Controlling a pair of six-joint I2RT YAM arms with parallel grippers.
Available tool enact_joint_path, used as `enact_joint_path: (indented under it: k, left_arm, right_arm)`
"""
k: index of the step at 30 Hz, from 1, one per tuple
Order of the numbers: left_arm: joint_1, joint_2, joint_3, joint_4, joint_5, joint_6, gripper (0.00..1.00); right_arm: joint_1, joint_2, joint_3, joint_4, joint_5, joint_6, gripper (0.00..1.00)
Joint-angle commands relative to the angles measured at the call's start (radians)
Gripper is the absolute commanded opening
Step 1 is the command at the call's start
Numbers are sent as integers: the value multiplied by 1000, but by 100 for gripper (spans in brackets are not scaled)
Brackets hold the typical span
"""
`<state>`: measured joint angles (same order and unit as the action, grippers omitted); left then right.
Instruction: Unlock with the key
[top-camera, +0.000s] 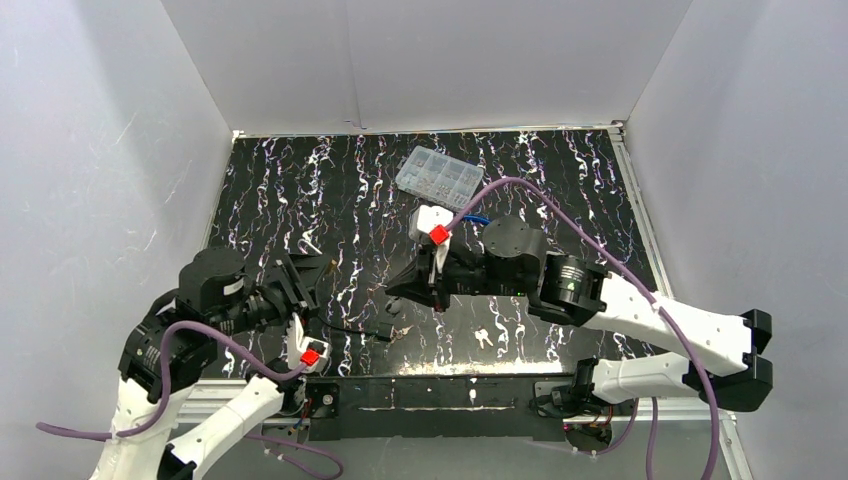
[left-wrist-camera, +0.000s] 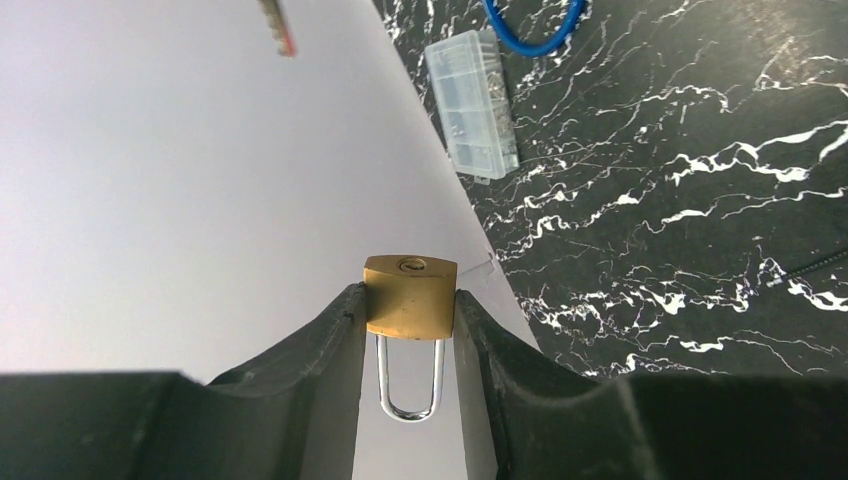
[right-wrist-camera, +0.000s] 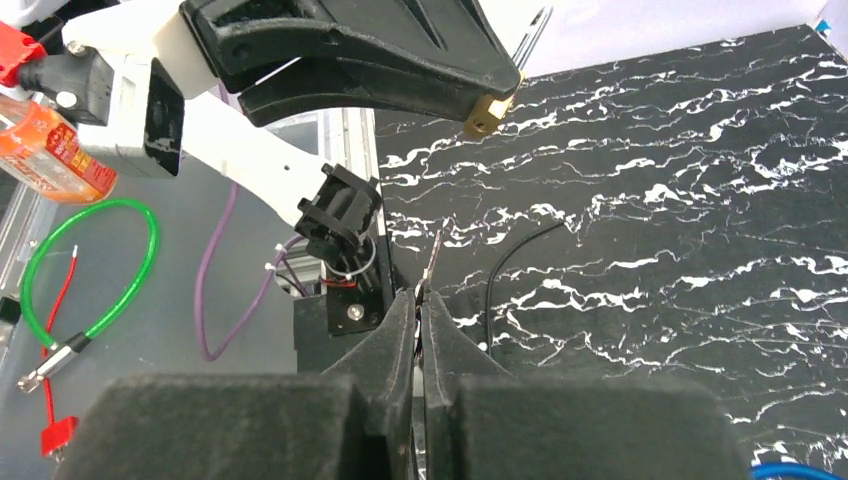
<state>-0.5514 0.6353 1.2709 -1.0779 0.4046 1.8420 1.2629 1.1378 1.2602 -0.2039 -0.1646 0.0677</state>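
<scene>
Fingers (left-wrist-camera: 325, 345) on my left gripper (left-wrist-camera: 410, 292) clamp brass padlock (left-wrist-camera: 410, 305), keyhole outward; my right gripper (right-wrist-camera: 420, 300) pinches key (right-wrist-camera: 435, 258), jaws nearly closed.

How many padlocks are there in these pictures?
1. The padlock is pinched by its brass body in the left gripper. Another could be hidden from view.

top view: high, rear, looking down over whole tabletop (top-camera: 300, 190); wrist views: close, along own fingers (left-wrist-camera: 300, 380); padlock (left-wrist-camera: 410, 297) shared.
</scene>
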Motion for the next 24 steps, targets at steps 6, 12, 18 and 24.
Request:
enact_joint_path:
  k: [6, 12, 18, 24]
  left_arm:
    - [7, 17, 205, 42, -32, -240, 0]
    - [41, -19, 185, 61, 3, -266, 0]
    - [92, -55, 136, 130, 69, -320, 0]
    - [107, -62, 132, 158, 132, -390, 0]
  right_arm:
    - [-3, 72, -9, 328, 2, 80, 1]
    - [-2, 83, -2, 367, -9, 83, 1]
    - [4, 91, 9, 387, 27, 88, 1]
    - [14, 117, 61, 371, 35, 73, 1]
